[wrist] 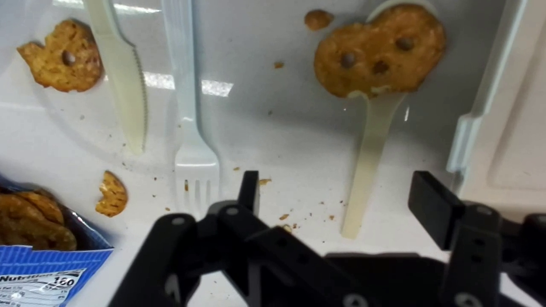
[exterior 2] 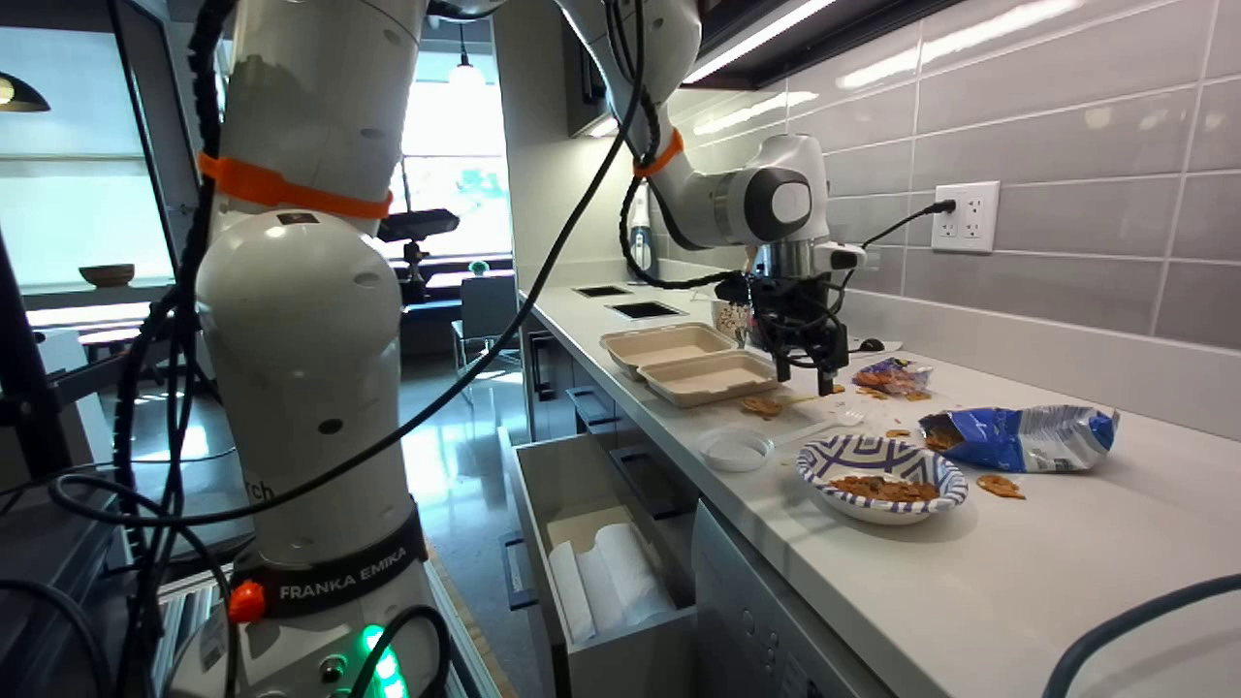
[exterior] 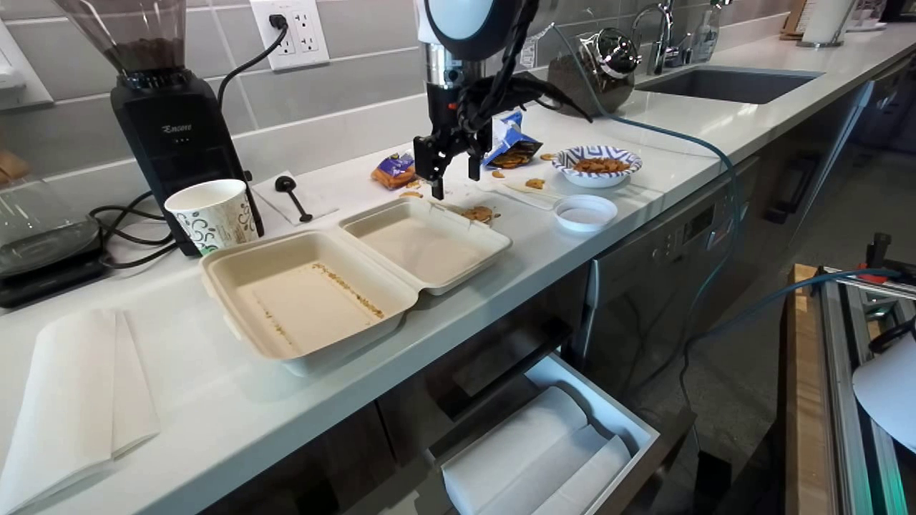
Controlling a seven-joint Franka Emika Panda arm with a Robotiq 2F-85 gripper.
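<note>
The spoon (wrist: 368,164) lay between my parted fingers (wrist: 433,209)

My gripper (wrist: 339,202) hung over the counter (wrist: 264,145), fingers spread wide, with a gap on either side of the spoon's handle. In the wrist view that handle pointed near, and a brown pretzel crisp (wrist: 377,49) lay across the spoon's far end. Farther left lay a white fork (wrist: 187,106), tines near one of my fingertips, then a pale knife (wrist: 123,76) with a broken crisp (wrist: 79,70) just beside it. At near left I saw a blue snack bag (wrist: 47,275); at right, the edge of a tan takeout box (wrist: 516,119).

In an exterior view that box stood open. Off to the right a patterned bowl (exterior: 597,180) held brown pieces (exterior: 601,166), with a white dish (exterior: 585,213) just nearer. At left a paper cup (exterior: 222,225) stood by a coffee grinder (exterior: 172,136); below, a pulled-out drawer (exterior: 621,418) held white paper (exterior: 515,443).
</note>
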